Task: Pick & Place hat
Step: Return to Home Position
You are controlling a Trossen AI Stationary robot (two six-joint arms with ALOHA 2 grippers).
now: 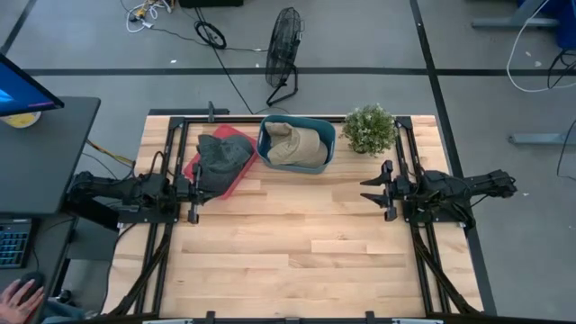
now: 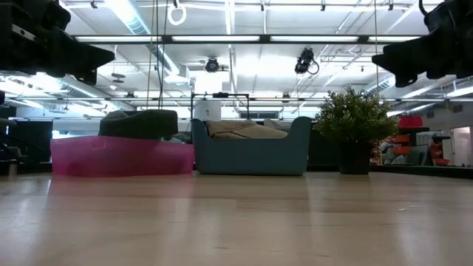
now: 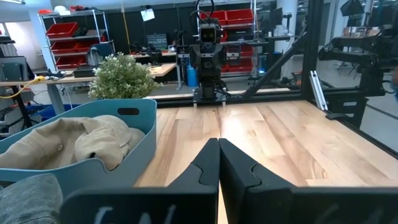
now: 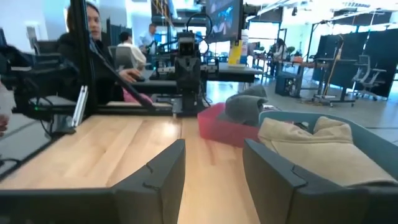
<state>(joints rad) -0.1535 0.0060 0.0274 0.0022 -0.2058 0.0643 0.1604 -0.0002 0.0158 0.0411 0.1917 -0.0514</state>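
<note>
A dark grey hat (image 1: 219,155) lies in a pink tray (image 1: 236,184) at the far left of the table. A beige hat (image 1: 295,144) lies in a blue bin (image 1: 326,135) beside it. In the low view the grey hat (image 2: 139,122) mounds above the pink tray (image 2: 122,157), and the beige hat (image 2: 240,129) sits in the blue bin (image 2: 251,154). My left gripper (image 1: 193,193) (image 3: 219,149) hovers shut near the tray's near-left corner. My right gripper (image 1: 372,190) (image 4: 213,152) hovers open at the right, pointing across the table. Neither touches anything.
A potted plant (image 1: 369,129) stands at the far edge, right of the blue bin. Bare wooden tabletop (image 1: 297,243) stretches between and in front of the arms. People sit beyond the table in the right wrist view (image 4: 93,28); a person's hand (image 1: 18,297) rests by a keyboard off the table's left.
</note>
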